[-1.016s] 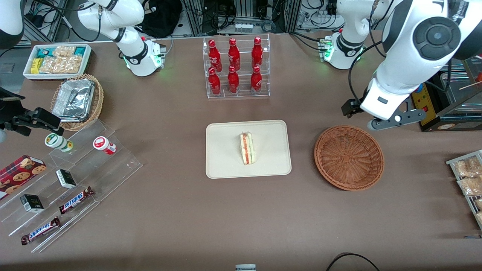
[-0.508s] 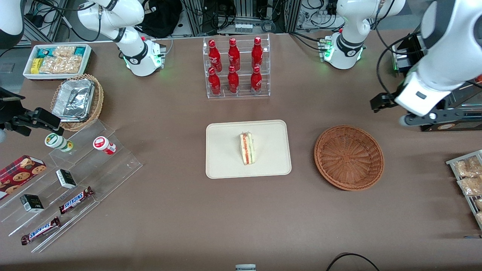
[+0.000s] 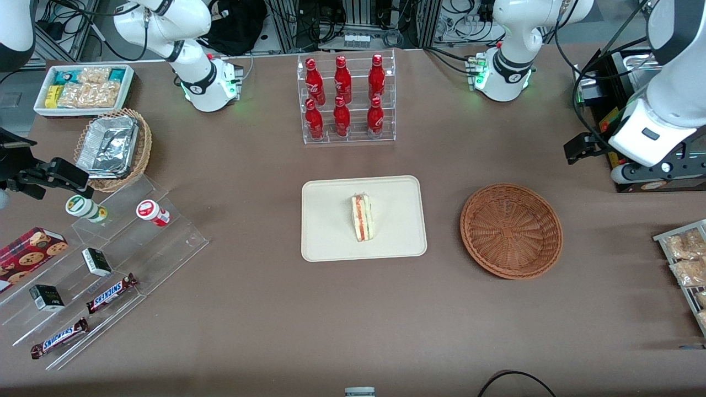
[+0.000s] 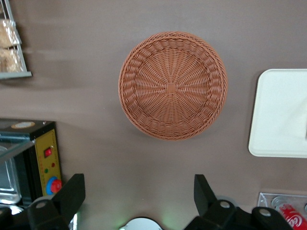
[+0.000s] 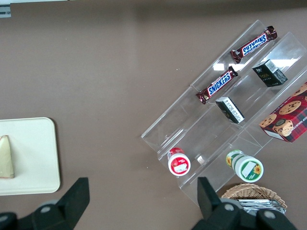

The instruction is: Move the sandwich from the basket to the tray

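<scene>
Resting on the smooth cream tray [image 3: 331, 242], the layered sandwich [image 3: 362, 218]; round woven basket [image 3: 511, 230] nearby; gripper [image 4: 139, 197] jaws released above.

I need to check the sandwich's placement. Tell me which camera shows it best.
The front view: the whole sandwich lies on the tray, filling visible. The right wrist view catches only a cropped pale piece. The left wrist view shows the empty basket, no sandwich; the open gripper hangs above the table beside the basket.
</scene>
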`<state>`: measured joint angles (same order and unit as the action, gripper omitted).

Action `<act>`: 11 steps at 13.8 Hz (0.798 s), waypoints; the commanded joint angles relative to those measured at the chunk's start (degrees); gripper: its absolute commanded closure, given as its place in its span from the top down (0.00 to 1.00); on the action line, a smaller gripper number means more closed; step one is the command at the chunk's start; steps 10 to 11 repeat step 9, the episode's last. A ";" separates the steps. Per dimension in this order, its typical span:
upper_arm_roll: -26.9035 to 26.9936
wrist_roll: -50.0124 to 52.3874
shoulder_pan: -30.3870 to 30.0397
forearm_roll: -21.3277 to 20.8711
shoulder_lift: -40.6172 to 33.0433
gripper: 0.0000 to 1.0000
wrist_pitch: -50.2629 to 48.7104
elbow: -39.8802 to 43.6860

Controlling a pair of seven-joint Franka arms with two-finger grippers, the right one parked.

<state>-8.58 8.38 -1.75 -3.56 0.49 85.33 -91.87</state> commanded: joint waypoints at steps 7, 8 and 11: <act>3.04 -2.58 -0.27 0.94 0.92 1.00 -3.33 4.86; 3.04 -2.41 -0.27 0.93 0.83 1.00 -3.33 4.77; 3.04 -1.62 -0.27 0.84 1.00 1.00 -3.33 4.60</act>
